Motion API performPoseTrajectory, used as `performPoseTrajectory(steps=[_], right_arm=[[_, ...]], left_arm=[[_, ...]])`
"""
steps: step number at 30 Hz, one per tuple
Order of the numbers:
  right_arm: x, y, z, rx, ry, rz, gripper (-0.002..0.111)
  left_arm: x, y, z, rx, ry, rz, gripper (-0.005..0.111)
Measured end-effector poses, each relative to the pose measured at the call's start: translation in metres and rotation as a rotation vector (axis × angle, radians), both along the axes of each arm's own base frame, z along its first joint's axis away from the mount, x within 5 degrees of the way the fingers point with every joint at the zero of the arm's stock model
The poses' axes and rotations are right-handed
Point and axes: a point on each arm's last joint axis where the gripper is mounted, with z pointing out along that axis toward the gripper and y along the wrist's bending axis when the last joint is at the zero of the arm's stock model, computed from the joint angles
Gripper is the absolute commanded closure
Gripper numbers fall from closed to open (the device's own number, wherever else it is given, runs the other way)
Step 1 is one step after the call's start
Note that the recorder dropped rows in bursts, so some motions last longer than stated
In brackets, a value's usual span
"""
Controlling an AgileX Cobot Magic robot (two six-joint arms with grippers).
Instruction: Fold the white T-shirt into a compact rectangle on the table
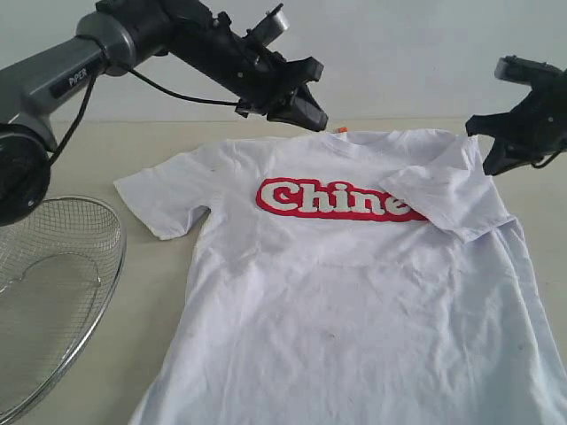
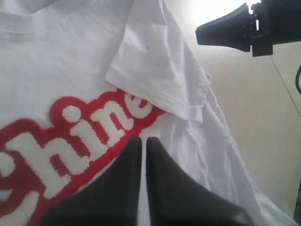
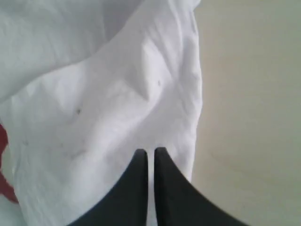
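Note:
The white T-shirt (image 1: 354,301) lies face up on the table (image 1: 159,274), red chest banner (image 1: 332,199) showing. Its right sleeve (image 1: 443,199) is folded inward over the end of the lettering; the left sleeve (image 1: 164,199) lies spread out. A small orange neck tag (image 1: 341,130) peeks at the collar. My left gripper (image 1: 312,117) hovers above the collar, shut and empty; in the left wrist view its tips (image 2: 143,139) hang over the banner (image 2: 61,141). My right gripper (image 1: 496,159) hangs above the shirt's right shoulder, shut and empty, tips (image 3: 150,150) over the folded sleeve (image 3: 108,108).
A round wire-mesh basket (image 1: 53,292) stands at the left edge of the table, close to the spread sleeve. Bare tabletop (image 3: 249,94) runs beside the shirt's right side. A pale wall rises behind the table.

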Motion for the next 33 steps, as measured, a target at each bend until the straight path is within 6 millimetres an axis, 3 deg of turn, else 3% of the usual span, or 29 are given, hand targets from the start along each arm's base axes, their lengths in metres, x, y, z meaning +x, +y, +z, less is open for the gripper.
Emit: performPoseTrajectory(steps=[8,11,15,22,28,33], right_arm=[[-0.031,0.007,-0.04,-0.011,0.072,-0.039,0.109],[-0.032,0.007,-0.042,-0.018,0.065,-0.044,0.109],[-0.033,0.008,-0.032,-0.016,0.047,-0.037,0.109],[-0.048,0.016,0.02,0.018,-0.035,-0.045,0.109],[-0.097,0.039,0.03,0.157,-0.028,-0.11,0.109],[-0.138,0.058,0.027,0.246,-0.02,-0.107,0.109]], left_arm=[[-0.022,0.011,-0.001,0.086,0.067,-0.025,0.102],[-0.034,0.016,0.004,0.104,0.082,-0.044,0.102],[-0.05,0.03,0.019,0.119,0.087,-0.046,0.102],[-0.09,0.053,0.033,0.163,0.126,-0.066,0.102],[-0.137,0.068,0.042,0.182,0.162,-0.098,0.102],[-0.18,0.082,0.031,0.186,0.192,-0.063,0.102]])
